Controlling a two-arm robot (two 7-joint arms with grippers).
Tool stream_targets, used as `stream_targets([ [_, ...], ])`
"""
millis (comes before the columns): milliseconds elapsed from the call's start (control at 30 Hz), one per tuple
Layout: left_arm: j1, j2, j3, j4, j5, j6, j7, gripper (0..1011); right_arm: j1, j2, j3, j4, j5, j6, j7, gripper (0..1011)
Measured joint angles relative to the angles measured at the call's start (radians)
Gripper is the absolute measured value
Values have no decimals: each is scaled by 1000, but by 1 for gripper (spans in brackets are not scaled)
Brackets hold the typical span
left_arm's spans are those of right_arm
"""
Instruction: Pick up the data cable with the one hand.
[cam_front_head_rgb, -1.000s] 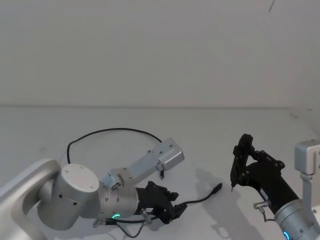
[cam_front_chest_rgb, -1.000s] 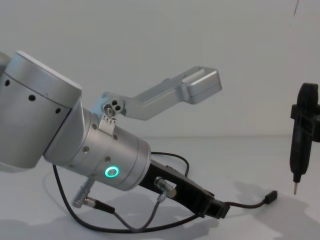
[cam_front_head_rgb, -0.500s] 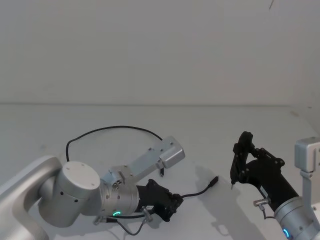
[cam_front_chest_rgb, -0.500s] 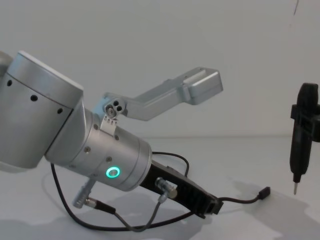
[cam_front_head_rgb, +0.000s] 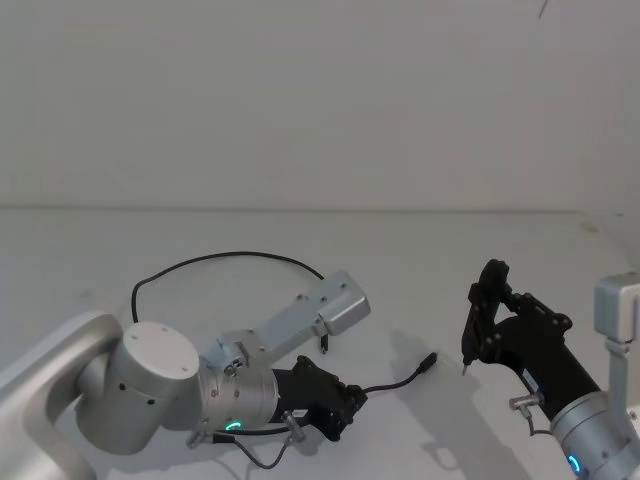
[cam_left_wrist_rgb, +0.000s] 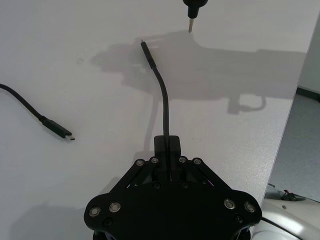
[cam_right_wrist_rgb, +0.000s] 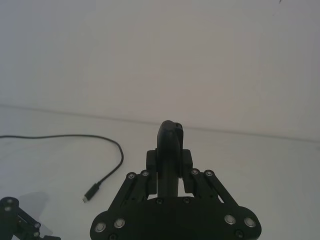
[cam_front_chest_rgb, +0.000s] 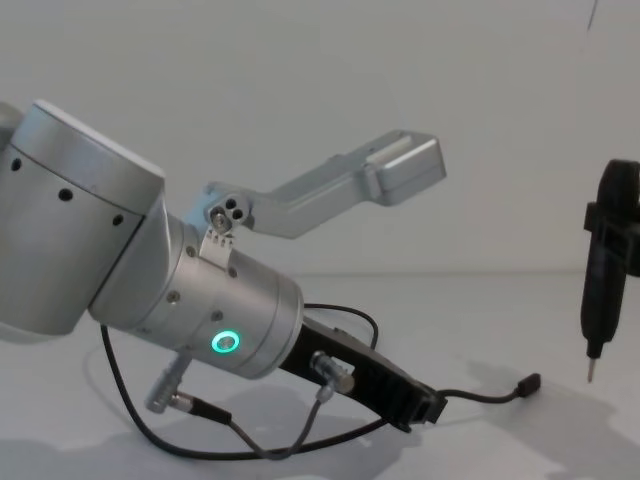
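Observation:
The data cable (cam_front_head_rgb: 395, 383) is thin and black. It runs from my left gripper (cam_front_head_rgb: 340, 405) toward a small plug (cam_front_head_rgb: 428, 360) that hovers just off the white table. The rest (cam_front_head_rgb: 230, 258) loops back behind the arm. My left gripper is shut on the cable; in the left wrist view its fingertips (cam_left_wrist_rgb: 167, 142) pinch it, the near stretch (cam_left_wrist_rgb: 164, 100) leads away, and the other plug (cam_left_wrist_rgb: 60, 131) lies flat. From the chest, the gripper (cam_front_chest_rgb: 425, 408) sits low with the cable (cam_front_chest_rgb: 485, 398) trailing right. My right gripper (cam_right_wrist_rgb: 170, 150) is shut on a black pen-like tool (cam_front_head_rgb: 478, 320).
The pen-like tool's metal tip (cam_front_chest_rgb: 590, 372) hangs just right of the free plug (cam_front_chest_rgb: 528, 383). A silver bracket (cam_front_head_rgb: 335, 308) juts out above my left wrist, and a short grey wire (cam_front_chest_rgb: 190, 403) hangs below it. Bare white table (cam_front_head_rgb: 450, 260) stretches toward the back wall.
My left gripper has closed on the cable, and the free plug has shifted a little to the left and up. The right arm has barely moved.

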Motion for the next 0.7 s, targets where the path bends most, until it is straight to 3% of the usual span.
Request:
stream_targets([
  [700, 10, 65, -24, -67, 15, -72, -39, 40, 17, -26, 62, -63, 106, -4, 60, 279],
])
